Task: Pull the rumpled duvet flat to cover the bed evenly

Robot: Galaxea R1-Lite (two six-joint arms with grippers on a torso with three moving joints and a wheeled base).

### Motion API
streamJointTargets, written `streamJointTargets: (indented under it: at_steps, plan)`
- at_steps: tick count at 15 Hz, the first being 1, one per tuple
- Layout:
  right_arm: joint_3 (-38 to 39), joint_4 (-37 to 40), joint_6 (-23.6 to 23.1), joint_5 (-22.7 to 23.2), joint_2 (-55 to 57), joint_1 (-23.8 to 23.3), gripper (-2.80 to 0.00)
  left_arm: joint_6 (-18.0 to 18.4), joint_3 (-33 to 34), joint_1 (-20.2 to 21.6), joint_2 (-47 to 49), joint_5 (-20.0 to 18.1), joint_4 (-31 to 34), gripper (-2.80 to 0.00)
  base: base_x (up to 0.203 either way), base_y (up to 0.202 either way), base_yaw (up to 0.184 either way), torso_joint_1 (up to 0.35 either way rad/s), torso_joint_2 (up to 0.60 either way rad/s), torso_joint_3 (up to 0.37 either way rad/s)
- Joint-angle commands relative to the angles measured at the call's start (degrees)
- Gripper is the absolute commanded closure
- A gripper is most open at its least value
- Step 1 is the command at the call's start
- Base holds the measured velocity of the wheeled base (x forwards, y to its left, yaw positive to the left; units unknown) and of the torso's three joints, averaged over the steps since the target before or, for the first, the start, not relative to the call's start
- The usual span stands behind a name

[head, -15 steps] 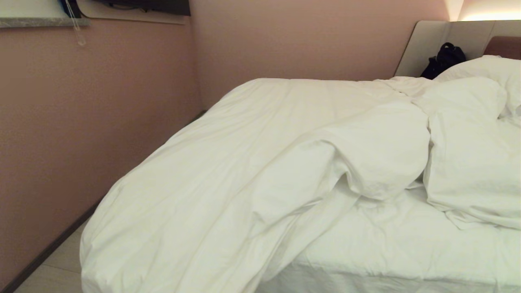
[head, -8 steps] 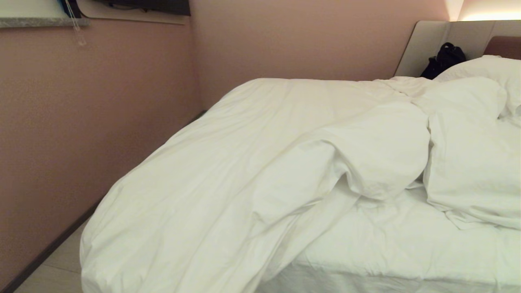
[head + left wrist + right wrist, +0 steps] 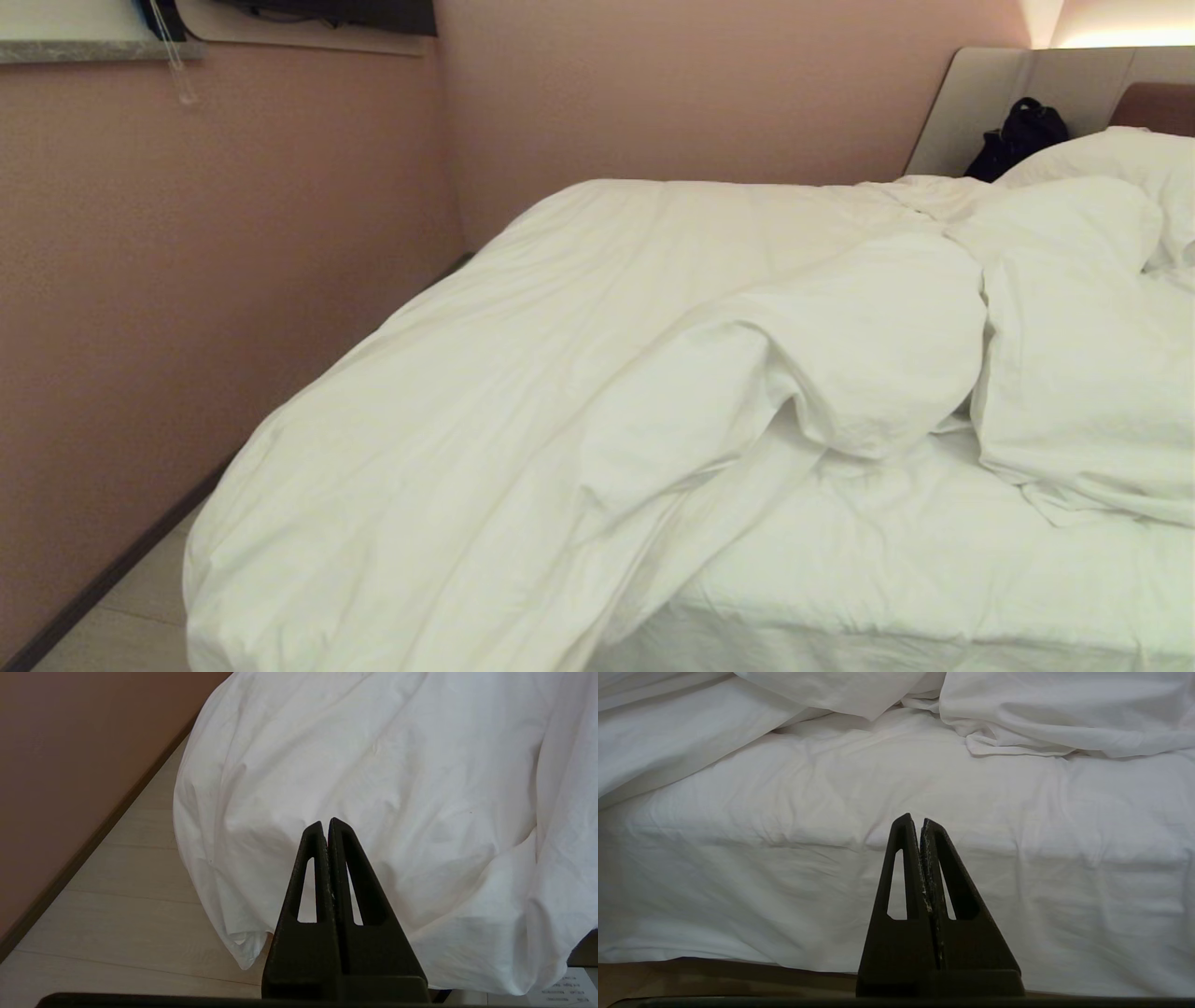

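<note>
Nothing is shifting since the earlier frame: duvet (image 3: 523,392) is lying bunched at frame left on bed (image 3: 934,560); left hand (image 3: 327,826) and right hand (image 3: 915,823) are hovering closed, empty.

Duvet (image 3: 560,392): plain white, no pattern. Sheet (image 3: 934,560) on bed (image 3: 714,970): white too; base strip brown-beige. Pillows (image 3: 1111,159): white. Headboard (image 3: 980,103): pale beige panel, brown panel beside. Bag (image 3: 1018,135): black. Wall (image 3: 187,280): dusty pink, dark skirting. Floor (image 3: 117,914): pale wood-grain planks. Left tool (image 3: 327,826): matt black. Right tool (image 3: 914,823): black, whitish scuffs along inner edges.
</note>
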Motion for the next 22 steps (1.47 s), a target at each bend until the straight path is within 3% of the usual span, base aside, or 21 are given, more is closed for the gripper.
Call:
streamJointTargets:
  at_steps: [1,22]
  plan:
    - [0.0,0.0,0.0,0.0,0.1,0.0,0.0,0.0,0.1,0.0,0.0,0.0,0.0,0.0,0.0,0.0,0.0,0.0,0.0,0.0]
    - [0.0,0.0,0.0,0.0,0.1,0.0,0.0,0.0,0.1,0.0,0.1,0.2,-0.1,0.0,0.0,0.0,0.0,0.0,0.0,0.0]
